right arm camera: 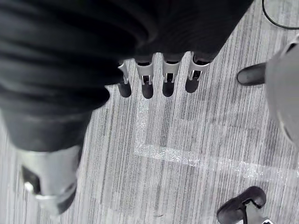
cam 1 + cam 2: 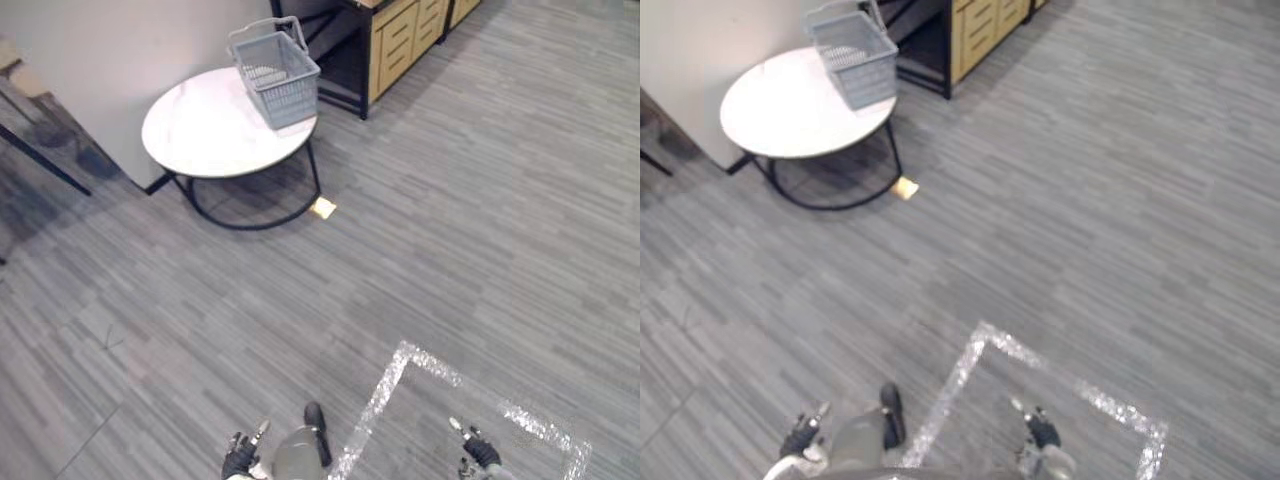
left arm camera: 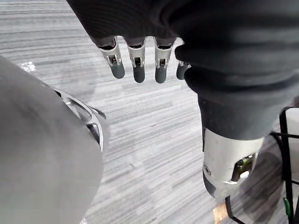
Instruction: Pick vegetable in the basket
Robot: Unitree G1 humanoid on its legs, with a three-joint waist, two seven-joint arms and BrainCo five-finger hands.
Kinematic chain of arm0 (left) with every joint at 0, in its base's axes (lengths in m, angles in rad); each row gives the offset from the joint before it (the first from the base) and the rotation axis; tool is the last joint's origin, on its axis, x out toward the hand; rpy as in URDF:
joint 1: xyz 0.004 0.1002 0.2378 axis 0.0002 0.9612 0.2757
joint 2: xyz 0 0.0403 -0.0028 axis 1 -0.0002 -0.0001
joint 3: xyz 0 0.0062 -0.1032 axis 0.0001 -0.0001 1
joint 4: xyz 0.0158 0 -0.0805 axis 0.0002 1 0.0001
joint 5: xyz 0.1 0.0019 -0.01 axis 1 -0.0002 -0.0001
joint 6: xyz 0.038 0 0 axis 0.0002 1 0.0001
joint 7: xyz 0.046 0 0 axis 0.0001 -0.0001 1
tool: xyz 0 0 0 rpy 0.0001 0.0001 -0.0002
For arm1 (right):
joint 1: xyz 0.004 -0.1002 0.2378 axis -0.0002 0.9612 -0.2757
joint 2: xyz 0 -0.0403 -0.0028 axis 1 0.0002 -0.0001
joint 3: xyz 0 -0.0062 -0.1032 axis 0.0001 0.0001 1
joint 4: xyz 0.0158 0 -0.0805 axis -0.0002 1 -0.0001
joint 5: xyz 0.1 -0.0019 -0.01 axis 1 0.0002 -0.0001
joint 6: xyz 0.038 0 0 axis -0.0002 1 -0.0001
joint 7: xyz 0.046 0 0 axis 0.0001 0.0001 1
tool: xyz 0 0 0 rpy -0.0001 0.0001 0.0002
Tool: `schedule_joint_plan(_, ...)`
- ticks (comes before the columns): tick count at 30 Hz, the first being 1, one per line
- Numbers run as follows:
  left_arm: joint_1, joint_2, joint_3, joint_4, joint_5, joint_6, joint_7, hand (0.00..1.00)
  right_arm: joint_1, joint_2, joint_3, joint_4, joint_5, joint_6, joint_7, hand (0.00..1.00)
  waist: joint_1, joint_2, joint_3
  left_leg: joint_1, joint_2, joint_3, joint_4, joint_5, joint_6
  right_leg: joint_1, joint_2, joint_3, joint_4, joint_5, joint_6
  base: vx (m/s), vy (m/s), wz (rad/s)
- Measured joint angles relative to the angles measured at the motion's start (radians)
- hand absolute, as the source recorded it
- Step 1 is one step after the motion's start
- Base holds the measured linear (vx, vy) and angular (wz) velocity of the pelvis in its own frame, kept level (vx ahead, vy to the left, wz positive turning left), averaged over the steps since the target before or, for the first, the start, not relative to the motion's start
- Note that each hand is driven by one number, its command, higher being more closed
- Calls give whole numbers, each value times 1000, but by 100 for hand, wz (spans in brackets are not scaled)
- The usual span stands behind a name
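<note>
Grey basket [image 2: 277,75] stands on round white table [image 2: 200,130], at its far right edge, well apart from both hands; contents unclear. Small yellow bit [image 2: 322,207] lies on floor [image 2: 450,220] just beside table's black frame, can't tell what it is. Silver tape corner [image 2: 400,352] on floor nr right hand [image 2: 478,452]. Wood drawers [image 2: 400,40] beyond basket. Left hand [image 2: 240,458] & right hand hang low over floor, fingers [image 3: 138,70] straight, side by side, not pinching.

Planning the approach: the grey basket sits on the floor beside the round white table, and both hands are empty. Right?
No. The basket stands on the table, near its edge, not on the floor; the left eye view shows it. The left hand and right hand are indeed empty.
</note>
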Motion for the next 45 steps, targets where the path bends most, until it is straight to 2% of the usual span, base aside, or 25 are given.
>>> schedule_joint_plan(3, 26, 27, -70, 10, 33, 8, 1, 0, 17, -4, -13, -9, 3, -3, 0, 0, -19, 16, 8, 190, -24, 20, -95, -24, 25, -129, -46, 11, 361, 277, -89, 491, 272, -22)
schedule_joint_plan(5, 24, 47, -115, 9, 39, 7, 1, 0, 28, -6, -5, -15, 6, -5, 0, 0, -43, 4, 11, 294, -61, 16, -173, -38, 34, -240, -63, 20, 655, 195, -110, 477, 203, 15)
schedule_joint_plan(6, 15, 48, -133, 7, 57, 7, 1, 0, 34, -12, -1, -26, 14, -7, 0, 0, -55, 8, 15, 377, -85, 7, -232, -45, 41, -320, -40, 15, 794, 67, -118, 461, 158, 26)
schedule_joint_plan(7, 13, 48, -137, 3, 61, 7, 1, 0, 35, -16, -1, -33, 16, -9, 0, 0, -56, 13, 18, 413, -90, 7, -253, -46, 41, -348, -25, 4, 816, 20, -129, 451, 100, 16)
schedule_joint_plan(9, -1, 29, -111, 0, 76, 5, 3, 0, 44, -25, -6, -60, 25, -14, 0, 0, -58, 32, 32, 508, -90, 8, -278, -53, 43, -428, 22, -112, 741, -104, -135, 481, 11, 15)
schedule_joint_plan(11, -18, -5, -60, -6, 73, 4, 5, 0, 60, -25, -7, -100, 27, -19, 1, 0, -61, 51, 41, 554, -73, 3, -282, -80, 39, -484, 38, -186, 595, -117, -133, 445, -119, 46)
schedule_joint_plan(13, -30, -42, -32, -15, 68, 4, 6, 0, 79, -30, -8, -134, 42, -27, 0, 0, -77, 83, 48, 602, -29, -5, -320, -150, -25, -545, 58, -206, 413, -91, -106, 396, -175, 65)
schedule_joint_plan(15, -29, -58, -16, -10, 54, 6, 4, 0, 83, -16, -8, -133, 46, -28, 0, 0, -79, 57, 58, 651, -18, -13, -355, -194, -99, -581, 54, -141, 118, 31, -83, 434, -291, 49)
schedule_joint_plan(16, -32, -78, 15, -3, 54, 8, 4, 0, 92, -18, -11, -133, 46, -27, -1, 0, -80, 64, 59, 680, -2, -19, -358, -219, -99, -580, 73, -132, 133, 132, -93, 667, -413, 10)
schedule_joint_plan(17, -35, -103, 42, 4, 53, 8, 6, 0, 85, -39, -12, -134, 43, -27, 0, 0, -69, 94, 59, 689, 26, -14, -351, -221, -65, -598, 98, -142, 198, 68, -113, 699, -392, -12)
schedule_joint_plan(19, -59, -133, 47, 1, 53, 6, 2, 0, 73, -39, -12, -144, 43, -26, -1, 0, -72, 105, 57, 703, 60, -32, -297, -95, -89, -600, 97, -152, 341, -78, -136, 606, -375, 2)
schedule_joint_plan(21, -61, -147, 51, 2, 54, 6, 1, 0, 76, -37, -13, -146, 43, -22, 0, 0, -81, 111, 54, 703, 93, -65, -245, -48, -83, -554, 109, -179, 352, -125, -138, 507, -355, 23)
schedule_joint_plan(23, -60, -147, 73, -7, 52, 7, 2, 0, 79, -32, -12, -145, 43, -21, 0, 0, -80, 118, 50, 632, 159, -133, -25, 51, -102, -456, 144, -215, 319, -174, -146, 461, -307, 23)
schedule_joint_plan(25, -60, -148, 103, -18, 48, 7, 5, 0, 79, -32, -8, -146, 43, -21, 0, 0, -79, 121, 47, 477, 199, -235, 276, 221, -163, -374, 167, -238, 262, -196, -151, 365, -175, 15)
schedule_joint_plan(26, -61, -146, 104, -29, 24, 7, 6, 0, 77, -38, 7, -146, 43, -20, -1, 0, -73, 121, 48, 367, 209, -253, 497, 234, -191, -323, 177, -237, 223, -200, -168, 413, -68, -8)
schedule_joint_plan(29, -47, -139, 123, -48, 11, 6, 12, 0, 80, -38, 34, -146, 44, -17, -4, 0, -54, 123, 49, 223, 212, -148, 726, 111, -149, -140, 192, -234, 98, -198, -168, 496, -11, -11)
schedule_joint_plan(31, -39, -138, 120, -74, -1, 3, 10, 0, 78, -39, 68, -146, 45, -13, -7, 0, -46, 121, 48, 132, 196, -98, 698, 30, -111, -56, 191, -237, 17, -188, -149, 372, 77, -7)
schedule_joint_plan(33, -34, -126, 98, -79, -16, -6, 12, 0, 60, -24, 72, -146, 45, -12, -9, 0, -41, 119, 49, 45, 184, -10, 507, -35, -77, 20, 179, -234, -49, -164, -109, 405, 156, -18)
schedule_joint_plan(35, -32, -116, 78, -78, -23, -7, 16, 0, 61, -17, 71, -146, 45, -11, -20, 0, -32, 110, 49, 43, 146, 55, 235, -25, -55, 75, 147, -236, -74, -161, -96, 449, 261, -21)
schedule_joint_plan(37, -29, -120, 72, -78, -25, -14, 22, 0, 80, -17, 75, -156, 44, -12, -28, 0, -25, 110, 43, 67, 96, 79, -71, 85, -8, 123, 124, -228, -101, -173, -43, 461, 332, -24)
schedule_joint_plan(38, -16, -130, 73, -78, -25, -21, 22, 0, 89, -22, 89, -163, 41, -12, -32, 0, -16, 112, 33, 68, 87, 53, -137, 216, 19, 155, 117, -201, -110, -206, 9, 471, 347, 1)
schedule_joint_plan(39, -23, -101, 74, -79, -25, -23, 27, 0, 88, 0, 116, -155, 38, -10, -35, 0, -31, 70, 8, 55, 46, 73, -112, 168, 30, 164, 83, -169, -127, -200, -2, 453, 324, 6)
schedule_joint_plan(41, -26, -96, 74, -86, -24, -27, 27, 0, 81, 21, 135, -151, 6, -9, -34, 0, -18, 46, 0, 31, 41, 78, -68, 112, 26, 143, 79, -112, -144, -141, -52, 411, 265, -5)
schedule_joint_plan(43, -30, -68, 77, -43, -22, -23, 27, 0, 55, 35, 83, -110, 2, -10, -29, 0, -14, 32, -10, 34, 41, 84, -2, 48, 29, 164, 72, -43, -175, -26, -30, 429, 272, -11)
schedule_joint_plan(45, -18, -45, 70, 2, -21, -21, 31, 0, 55, 25, 30, -73, 1, -10, -29, 0, -12, 19, -42, 68, 4, 97, -12, 18, 35, 151, 42, 0, -135, 25, -35, 372, 215, -12)
